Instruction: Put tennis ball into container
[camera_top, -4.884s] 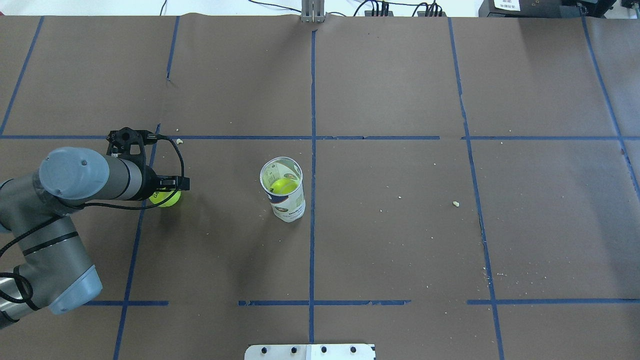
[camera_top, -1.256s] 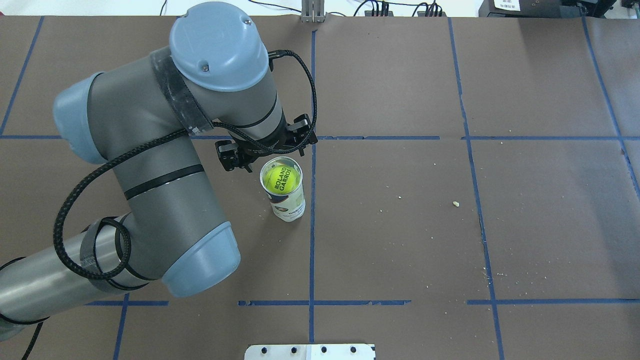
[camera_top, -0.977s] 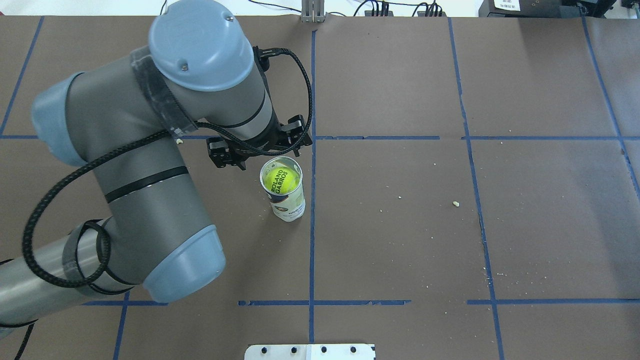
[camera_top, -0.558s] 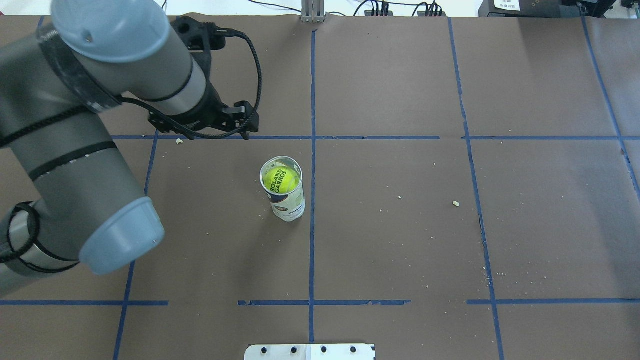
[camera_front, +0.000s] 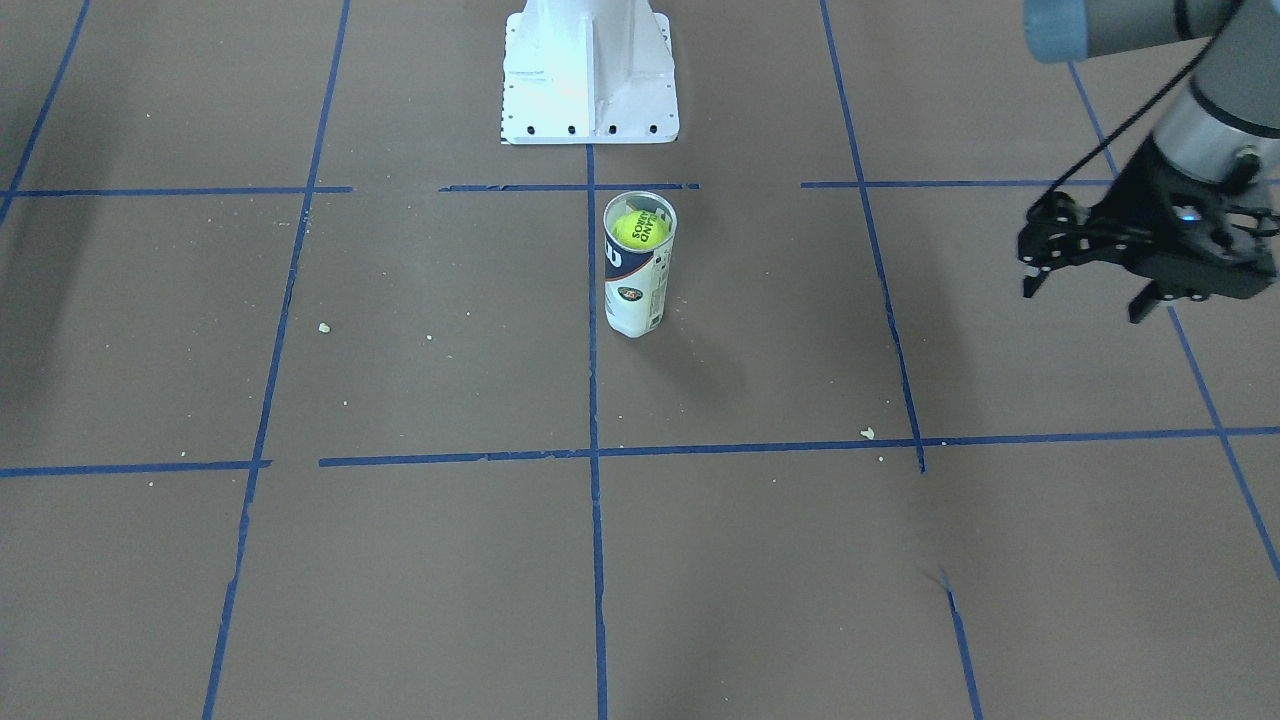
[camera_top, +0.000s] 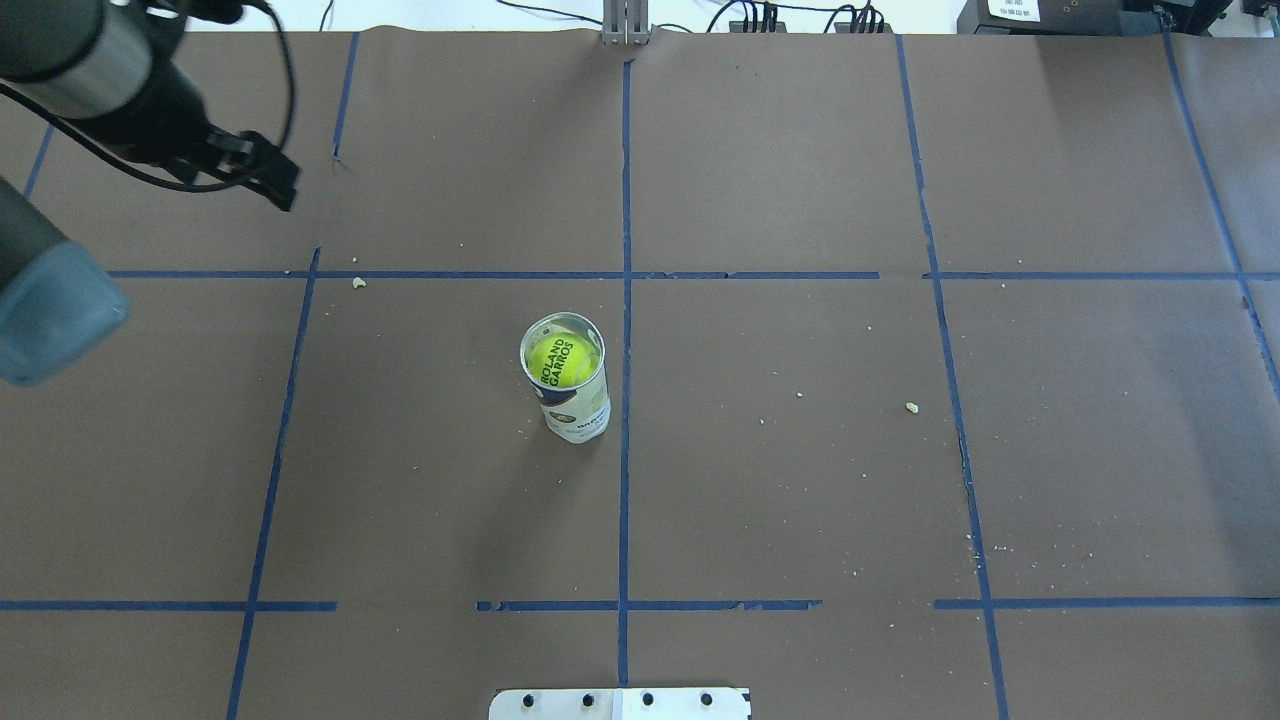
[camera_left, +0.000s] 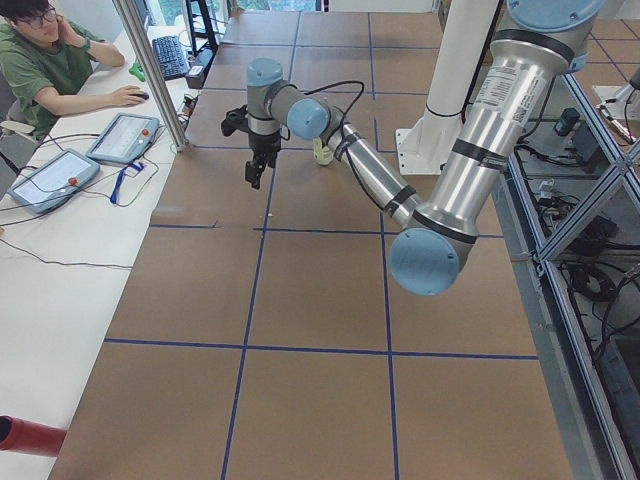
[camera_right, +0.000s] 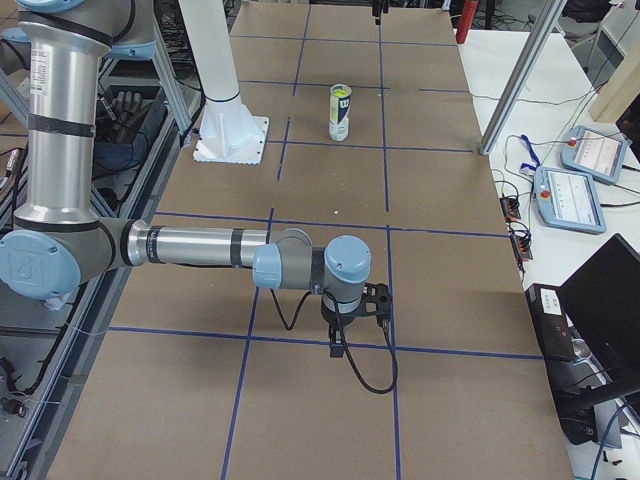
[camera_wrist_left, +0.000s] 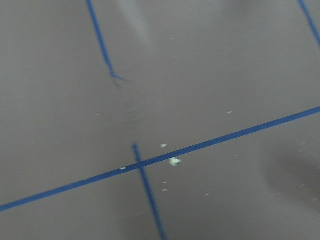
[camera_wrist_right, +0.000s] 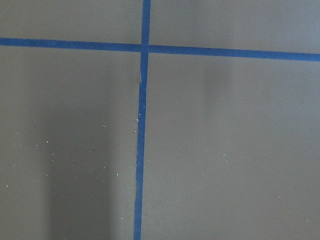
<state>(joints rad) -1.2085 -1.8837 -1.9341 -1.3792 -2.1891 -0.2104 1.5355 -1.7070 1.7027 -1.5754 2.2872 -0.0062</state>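
The clear container (camera_top: 572, 395) stands upright near the table's middle, with its white and navy label facing the front view (camera_front: 634, 280). A yellow-green tennis ball (camera_top: 561, 360) with black lettering sits inside it near the open top, also seen from the front (camera_front: 640, 229). My left gripper (camera_front: 1082, 302) hangs open and empty above the table, far off to the tube's side; overhead it is at the back left (camera_top: 240, 172). My right gripper (camera_right: 340, 345) shows only in the exterior right view, far from the tube (camera_right: 341, 112). It is open.
The white pedestal base (camera_front: 590, 80) stands just behind the tube on the robot's side. Blue tape lines and small crumbs (camera_top: 911, 407) mark the brown table paper. An operator (camera_left: 45, 60) sits at a side desk with tablets. Both wrist views show only paper and tape.
The left gripper let the ball go into the tube, then drew back and left, away from it. The ball stays near the tube's top.
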